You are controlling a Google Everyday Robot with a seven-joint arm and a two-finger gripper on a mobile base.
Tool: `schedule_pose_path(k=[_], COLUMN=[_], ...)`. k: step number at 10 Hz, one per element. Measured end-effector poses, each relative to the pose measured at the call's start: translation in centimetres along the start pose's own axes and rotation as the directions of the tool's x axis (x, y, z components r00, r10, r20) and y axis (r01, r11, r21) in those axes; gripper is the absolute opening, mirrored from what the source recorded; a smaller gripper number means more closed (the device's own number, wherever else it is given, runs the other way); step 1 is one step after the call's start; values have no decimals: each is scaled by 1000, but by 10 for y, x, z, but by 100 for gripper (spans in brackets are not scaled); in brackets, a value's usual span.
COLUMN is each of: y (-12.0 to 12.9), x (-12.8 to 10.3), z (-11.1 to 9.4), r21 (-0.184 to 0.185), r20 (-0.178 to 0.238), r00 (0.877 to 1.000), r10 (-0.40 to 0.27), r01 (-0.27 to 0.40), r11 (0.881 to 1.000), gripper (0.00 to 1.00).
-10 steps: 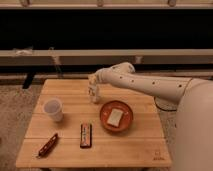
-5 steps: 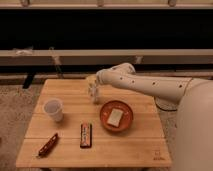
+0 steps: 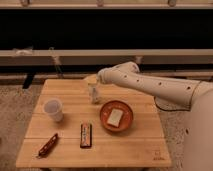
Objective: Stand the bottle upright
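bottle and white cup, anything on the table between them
Nothing: the camera view shows bare wood between the bottle, under the gripper, and the white cup.

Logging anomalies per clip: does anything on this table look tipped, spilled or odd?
Nothing stands out. The bottle stands upright under the claw near the table's back edge. The white cup is upright, the orange bowl sits level, and both snack bars lie flat. No spill shows.

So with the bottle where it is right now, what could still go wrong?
The gripper sits right above the bottle, which looks upright near the table's back edge. Pulling away at an angle could tip it over again. If it falls, it might roll into the orange bowl just beside it, or toward the white cup.
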Motion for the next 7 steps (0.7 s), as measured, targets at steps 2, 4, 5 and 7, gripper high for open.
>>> schedule_pose_path(k=[2,4,5,7], y=[-8,-9,-7,-8], x=[-5,-6,-7,-6], z=[-10,-12,-11,-11], r21=[-12,-18,-21,-20], r20=[-26,-35,-36,-36], r00=[1000,999,999,999], r10=[-5,-8,-9,-8], r01=[5,7,8,8], r11=[1000,1000,1000,1000], gripper=[80,80,80,80])
